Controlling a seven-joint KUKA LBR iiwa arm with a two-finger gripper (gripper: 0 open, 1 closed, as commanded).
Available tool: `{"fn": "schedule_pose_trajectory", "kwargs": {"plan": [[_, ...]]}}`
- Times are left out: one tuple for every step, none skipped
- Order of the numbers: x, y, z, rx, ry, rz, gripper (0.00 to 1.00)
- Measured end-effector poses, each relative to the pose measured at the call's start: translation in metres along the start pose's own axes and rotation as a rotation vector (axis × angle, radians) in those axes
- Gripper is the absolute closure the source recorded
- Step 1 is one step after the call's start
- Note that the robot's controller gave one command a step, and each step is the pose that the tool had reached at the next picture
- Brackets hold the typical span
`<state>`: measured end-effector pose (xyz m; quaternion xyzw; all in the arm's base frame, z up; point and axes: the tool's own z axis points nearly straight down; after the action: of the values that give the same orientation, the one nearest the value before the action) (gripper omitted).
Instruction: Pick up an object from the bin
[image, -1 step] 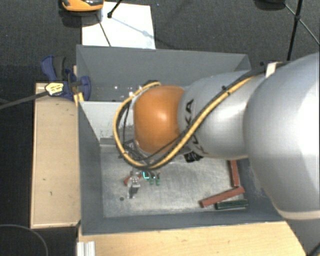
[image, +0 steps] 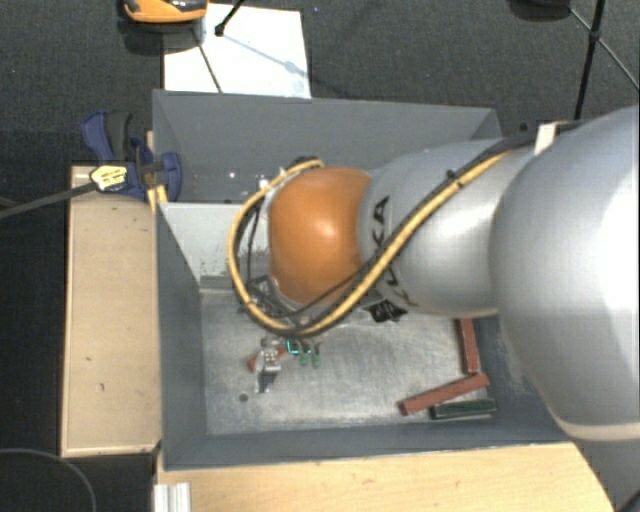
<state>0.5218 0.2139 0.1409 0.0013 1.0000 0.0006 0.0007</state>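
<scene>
The large silver arm (image: 560, 250) reaches in from the right across the grey metal bin (image: 185, 330). Its rounded orange wrist cover (image: 315, 235) hangs over the bin's left half, with a yellow-and-black cable (image: 240, 250) looped around it. Below the cover, the small metal gripper (image: 268, 368) points down at the bin floor, left of centre and close to the surface. Whether it is spread apart or pressed together cannot be told, and a reddish-brown piece shows on both sides of its metal finger. Some tiny green bits (image: 305, 351) sit just beside it, too small to identify. The other loose things lie well apart from it in the near right corner. Two reddish-brown flat bars (image: 445, 393) meet in an L shape, and a dark green stick (image: 462, 409) lies just beside the lower bar.
</scene>
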Motion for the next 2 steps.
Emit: {"fn": "schedule_pose_trajectory", "kwargs": {"plan": [[-0.0317, -0.0485, 0.0672, -0.003, -0.009, 0.022, 1.00], [-0.0317, -0.0485, 0.0672, -0.003, -0.009, 0.024, 1.00]]}}
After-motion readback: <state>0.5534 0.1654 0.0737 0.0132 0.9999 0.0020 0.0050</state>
